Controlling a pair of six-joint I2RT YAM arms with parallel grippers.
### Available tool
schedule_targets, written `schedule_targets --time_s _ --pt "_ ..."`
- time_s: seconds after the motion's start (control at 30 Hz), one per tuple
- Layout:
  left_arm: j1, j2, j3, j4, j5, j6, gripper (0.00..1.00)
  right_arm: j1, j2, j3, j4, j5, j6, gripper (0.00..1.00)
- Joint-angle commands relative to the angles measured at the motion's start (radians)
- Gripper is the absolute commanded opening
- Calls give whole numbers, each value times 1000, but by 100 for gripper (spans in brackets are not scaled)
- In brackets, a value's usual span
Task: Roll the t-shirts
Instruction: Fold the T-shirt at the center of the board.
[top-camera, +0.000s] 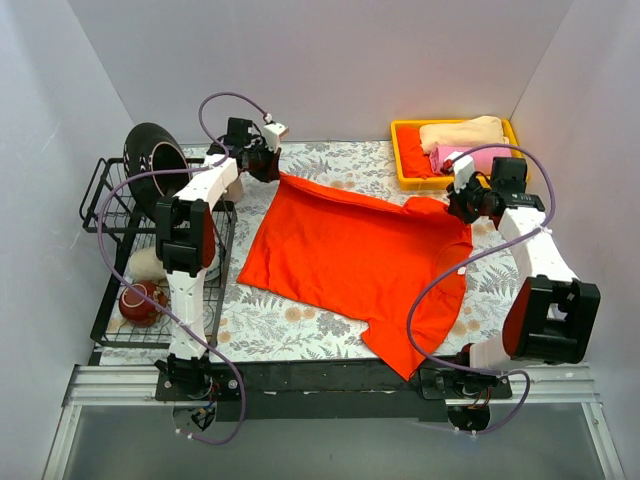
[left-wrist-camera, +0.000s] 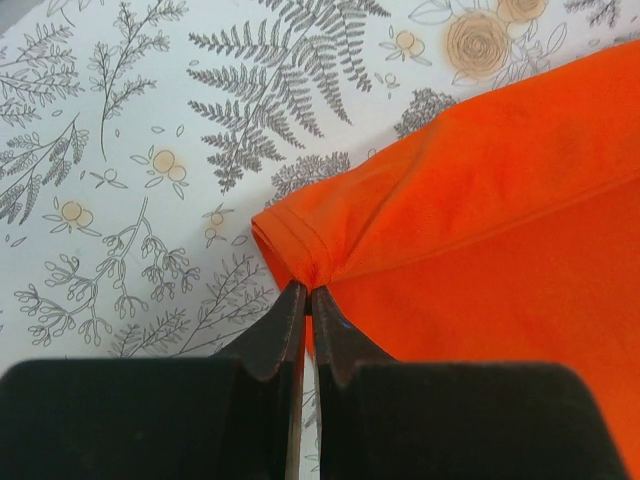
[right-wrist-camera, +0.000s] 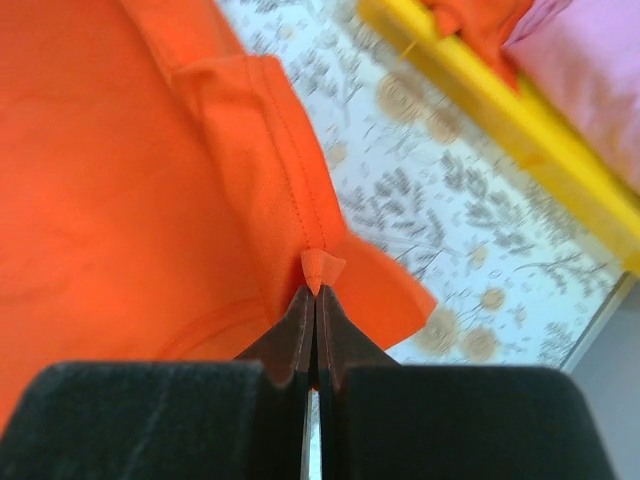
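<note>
An orange-red t-shirt (top-camera: 350, 255) lies spread on the floral cloth, one corner hanging toward the front edge. My left gripper (top-camera: 272, 172) is shut on the shirt's far-left hem corner; in the left wrist view the gripper (left-wrist-camera: 307, 290) pinches gathered fabric (left-wrist-camera: 480, 200). My right gripper (top-camera: 457, 205) is shut on the far-right edge; in the right wrist view the gripper (right-wrist-camera: 316, 292) has a small fold of the t-shirt (right-wrist-camera: 120, 180) poking out between its tips. A pink t-shirt (top-camera: 470, 157) and a cream t-shirt (top-camera: 460, 132) lie rolled in the yellow tray (top-camera: 405, 165).
A black wire rack (top-camera: 110, 200) stands at the table's left, holding a dark round plate (top-camera: 150, 155) and a red round object (top-camera: 140, 300). White walls close in the back and sides. The yellow tray's rim (right-wrist-camera: 500, 90) lies just beyond my right gripper.
</note>
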Motion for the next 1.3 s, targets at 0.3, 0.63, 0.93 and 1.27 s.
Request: schedule_targets --time_s 0.3,0.63,0.93,1.27 --pt "46 -45 53 -233 73 224 0 -4 -208 -239 -98 12 -82 1" --pt "39 -8 87 -385 71 341 0 -2 -282 -325 -166 13 -154 1" --pt "17 0 34 -457 56 374 0 -1 -345 -382 -247 -13 -190 1" --pt "11 6 -31 -463 -21 409 0 21 -394 -462 -316 -33 -214 1"
